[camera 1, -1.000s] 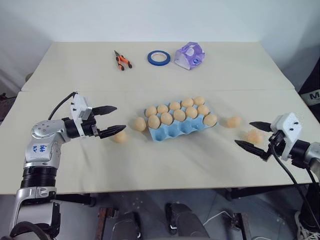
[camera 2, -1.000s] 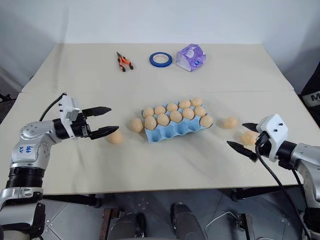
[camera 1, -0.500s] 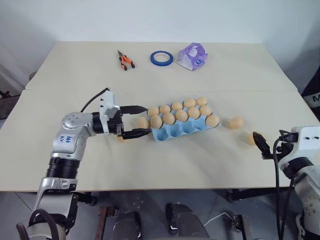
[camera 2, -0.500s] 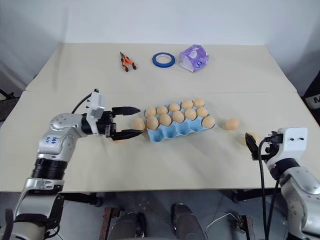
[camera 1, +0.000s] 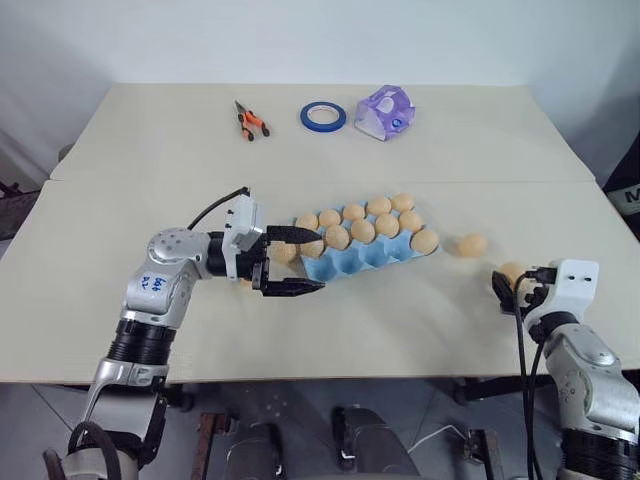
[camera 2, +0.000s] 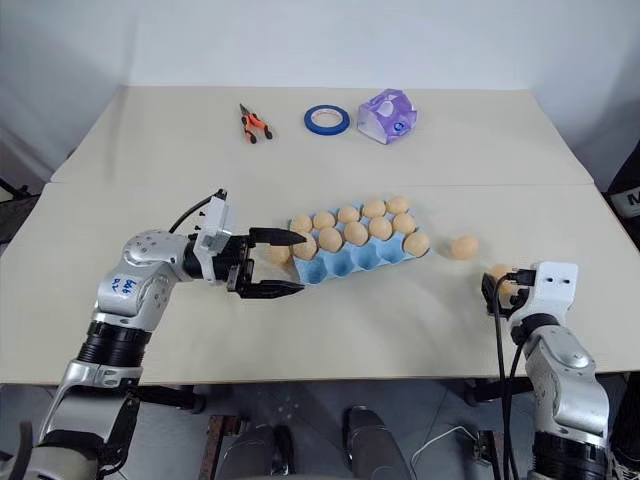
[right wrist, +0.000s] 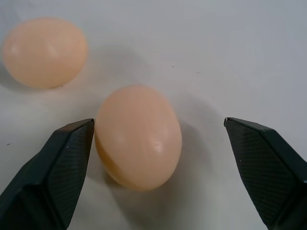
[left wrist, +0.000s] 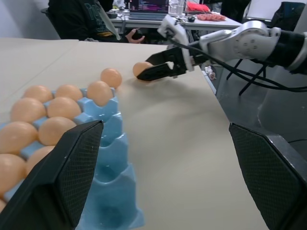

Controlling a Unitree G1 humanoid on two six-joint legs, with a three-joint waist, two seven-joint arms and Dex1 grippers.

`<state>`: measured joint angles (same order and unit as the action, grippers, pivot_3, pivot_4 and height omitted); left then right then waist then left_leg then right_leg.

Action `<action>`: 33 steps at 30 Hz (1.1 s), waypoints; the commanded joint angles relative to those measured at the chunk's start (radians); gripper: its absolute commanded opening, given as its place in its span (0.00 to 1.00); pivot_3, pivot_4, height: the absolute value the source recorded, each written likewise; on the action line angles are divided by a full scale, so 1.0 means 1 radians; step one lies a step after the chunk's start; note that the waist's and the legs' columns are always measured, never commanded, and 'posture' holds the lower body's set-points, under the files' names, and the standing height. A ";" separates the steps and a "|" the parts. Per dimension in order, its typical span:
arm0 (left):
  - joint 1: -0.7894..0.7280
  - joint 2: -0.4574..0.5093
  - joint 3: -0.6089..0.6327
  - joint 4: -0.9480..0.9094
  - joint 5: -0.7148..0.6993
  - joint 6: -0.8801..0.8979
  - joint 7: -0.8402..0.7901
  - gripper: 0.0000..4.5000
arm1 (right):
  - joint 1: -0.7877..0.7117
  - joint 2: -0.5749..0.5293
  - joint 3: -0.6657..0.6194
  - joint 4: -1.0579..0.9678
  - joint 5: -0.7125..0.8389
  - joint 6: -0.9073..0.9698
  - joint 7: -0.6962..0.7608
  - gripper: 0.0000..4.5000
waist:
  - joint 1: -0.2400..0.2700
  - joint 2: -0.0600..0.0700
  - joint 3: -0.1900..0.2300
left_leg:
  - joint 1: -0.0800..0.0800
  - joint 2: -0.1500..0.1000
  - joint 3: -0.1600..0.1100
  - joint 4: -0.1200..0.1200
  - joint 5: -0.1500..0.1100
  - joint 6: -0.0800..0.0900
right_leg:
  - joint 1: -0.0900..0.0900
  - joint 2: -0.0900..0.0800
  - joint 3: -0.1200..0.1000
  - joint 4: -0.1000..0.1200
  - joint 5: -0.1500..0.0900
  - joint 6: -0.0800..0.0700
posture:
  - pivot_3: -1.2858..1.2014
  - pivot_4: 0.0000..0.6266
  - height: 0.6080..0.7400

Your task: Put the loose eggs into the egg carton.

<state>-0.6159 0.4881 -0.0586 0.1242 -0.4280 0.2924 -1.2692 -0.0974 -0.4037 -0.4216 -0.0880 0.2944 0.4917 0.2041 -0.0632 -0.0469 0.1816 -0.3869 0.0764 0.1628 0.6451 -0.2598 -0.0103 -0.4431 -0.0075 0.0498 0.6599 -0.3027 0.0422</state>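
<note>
Spread wide, my right gripper (right wrist: 158, 158) brackets a loose egg (right wrist: 138, 136) lying on the cream table (camera 1: 330, 330), forearm low at the near edge. Left gripper (camera 1: 300, 262), also spread, reaches level across the blue egg carton's (camera 1: 352, 258) near corner. Another egg (camera 1: 472, 244) lies between.

Beige table (camera 1: 420, 330): egg carton (camera 1: 360, 250) mid-table, loose eggs (camera 1: 472, 244) toward the right edge plus probably one by the carton's left end, pliers (camera 1: 248, 120), blue tape roll (camera 1: 323, 116), purple-white wrapper (camera 1: 382, 113) along the far edge.
</note>
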 commanded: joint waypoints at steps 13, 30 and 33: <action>0.138 0.065 0.106 -0.138 -0.024 0.048 0.125 1.00 | -0.013 -0.034 0.028 -0.102 0.012 -0.011 0.031 0.34 | -0.020 0.001 0.000 | 0.000 0.000 0.000 -0.001 0.000 0.000 | 0.000 0.000 0.001 0.000 0.000 0.001 | 0.52 0.24 1.00; 0.469 0.175 0.361 -0.258 -0.073 0.103 0.304 1.00 | -0.192 -0.067 0.250 -0.305 0.072 0.175 0.134 0.34 | -0.024 0.001 0.000 | 0.000 0.001 0.001 -0.004 0.000 0.001 | -0.001 -0.002 0.000 -0.003 0.000 -0.001 | 0.52 0.24 1.00; 0.525 0.192 0.398 -0.270 -0.089 0.106 0.299 1.00 | -0.246 -0.044 0.313 -0.252 0.054 0.179 0.136 0.34 | -0.025 0.000 0.000 | 0.000 0.001 0.001 -0.008 0.000 0.001 | -0.002 -0.002 0.000 -0.005 -0.001 -0.002 | 0.52 0.24 1.00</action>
<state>-0.1043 0.6611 0.2993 -0.1109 -0.4883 0.4019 -0.9654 -0.3300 -0.4535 -0.1220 -0.3474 0.3566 0.6752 0.3344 -0.0881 -0.0469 0.1816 -0.3863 0.0772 0.1640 0.6357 -0.2600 -0.0101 -0.4451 -0.0090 0.0498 0.6546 -0.3034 0.0401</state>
